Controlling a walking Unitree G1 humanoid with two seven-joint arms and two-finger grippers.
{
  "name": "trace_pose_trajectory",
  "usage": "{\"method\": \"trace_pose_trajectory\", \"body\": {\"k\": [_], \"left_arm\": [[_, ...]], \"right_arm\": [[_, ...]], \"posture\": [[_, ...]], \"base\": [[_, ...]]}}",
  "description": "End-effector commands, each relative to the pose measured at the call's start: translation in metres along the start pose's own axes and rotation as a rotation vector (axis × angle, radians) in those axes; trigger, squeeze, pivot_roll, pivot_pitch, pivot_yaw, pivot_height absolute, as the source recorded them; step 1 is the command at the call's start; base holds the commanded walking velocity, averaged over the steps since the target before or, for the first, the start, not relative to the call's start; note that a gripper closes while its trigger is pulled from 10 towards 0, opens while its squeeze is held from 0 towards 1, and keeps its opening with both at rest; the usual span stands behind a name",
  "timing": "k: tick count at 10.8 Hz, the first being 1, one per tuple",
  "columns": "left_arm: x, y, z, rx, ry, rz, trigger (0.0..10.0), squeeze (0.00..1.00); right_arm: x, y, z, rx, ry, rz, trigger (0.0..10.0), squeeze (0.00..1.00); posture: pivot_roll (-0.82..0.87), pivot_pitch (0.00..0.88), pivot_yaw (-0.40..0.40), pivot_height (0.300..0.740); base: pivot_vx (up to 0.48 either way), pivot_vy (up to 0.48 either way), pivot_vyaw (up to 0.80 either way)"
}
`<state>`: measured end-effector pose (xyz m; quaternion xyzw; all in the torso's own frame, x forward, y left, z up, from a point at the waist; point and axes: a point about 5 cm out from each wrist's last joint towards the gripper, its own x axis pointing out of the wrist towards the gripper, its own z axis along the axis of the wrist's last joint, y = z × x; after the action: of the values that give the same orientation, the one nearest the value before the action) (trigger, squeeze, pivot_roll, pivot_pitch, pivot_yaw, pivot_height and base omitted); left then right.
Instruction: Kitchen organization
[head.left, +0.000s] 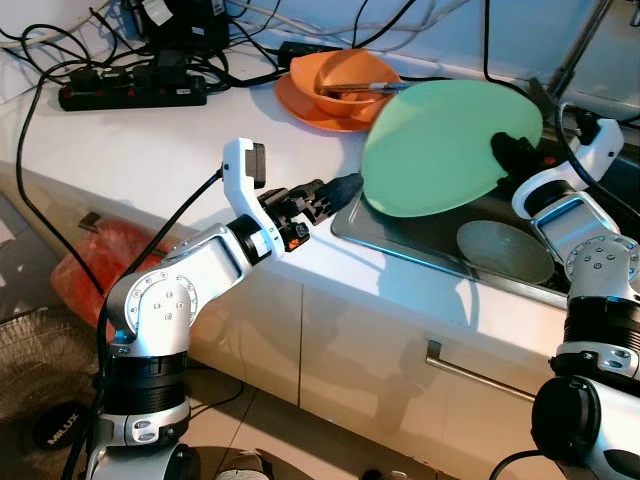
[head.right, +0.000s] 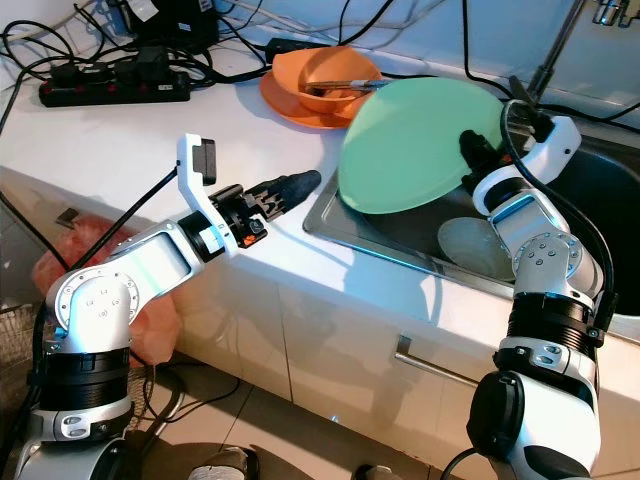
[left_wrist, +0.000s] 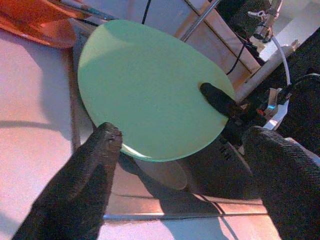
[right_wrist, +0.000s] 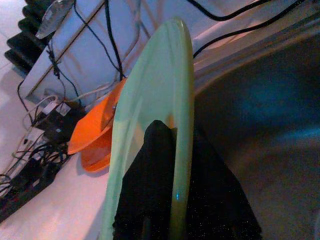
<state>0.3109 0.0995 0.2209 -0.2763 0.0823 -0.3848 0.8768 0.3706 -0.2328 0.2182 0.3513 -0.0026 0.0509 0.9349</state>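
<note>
Green plate (head.left: 440, 150) hangs tilted over the sink (head.left: 400, 248), pinched at its rim by our right gripper (head.left: 512, 150), while our left gripper (head.left: 335, 190) waits just beside its other edge, fingers (left_wrist: 90, 170) spread wide and empty, near the orange bowl (head.left: 345, 85).

Black power strip (head.left: 133, 90) on white tabletop (head.left: 150, 140) at 10 o'clock, cables (head.left: 60, 50) tangled around it. Red bag (head.left: 100, 265) hanging from cabinet at 8 o'clock, beside fan grille (head.left: 40, 385). Cabinet handle (head.left: 470, 368) at 5 o'clock.
</note>
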Motion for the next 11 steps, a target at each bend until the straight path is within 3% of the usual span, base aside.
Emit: {"method": "trace_pose_trajectory", "body": {"k": [1, 7, 9, 11], "left_arm": [[0.0, -0.001, -0.001, 0.026, 0.008, -0.008, 10.0, 1.0], [0.0, -0.003, -0.002, 0.083, 0.021, -0.002, 10.0, 1.0], [0.0, 0.0, -0.011, 0.158, 0.095, 0.015, 10.0, 1.0], [0.0, 0.004, -0.022, 0.254, 0.18, 0.029, 10.0, 1.0]], "right_arm": [[0.0, -0.003, 0.007, -0.019, -0.027, -0.019, 0.0, 0.0], [0.0, -0.019, 0.02, -0.006, -0.12, -0.094, 0.0, 0.0], [0.0, -0.035, 0.015, -0.054, -0.106, -0.219, 0.0, 0.0], [-0.003, -0.052, 0.003, -0.205, -0.008, -0.361, 0.0, 0.0]], "posture": [[0.13, 0.096, -0.018, 0.74], [0.13, 0.098, -0.021, 0.74], [0.13, 0.097, -0.02, 0.74], [0.13, 0.098, -0.014, 0.74]], "base": [[0.0, 0.0, 0.0], [0.0, 0.0, 0.0], [0.0, 0.0, 0.0], [0.0, 0.0, 0.0]]}}
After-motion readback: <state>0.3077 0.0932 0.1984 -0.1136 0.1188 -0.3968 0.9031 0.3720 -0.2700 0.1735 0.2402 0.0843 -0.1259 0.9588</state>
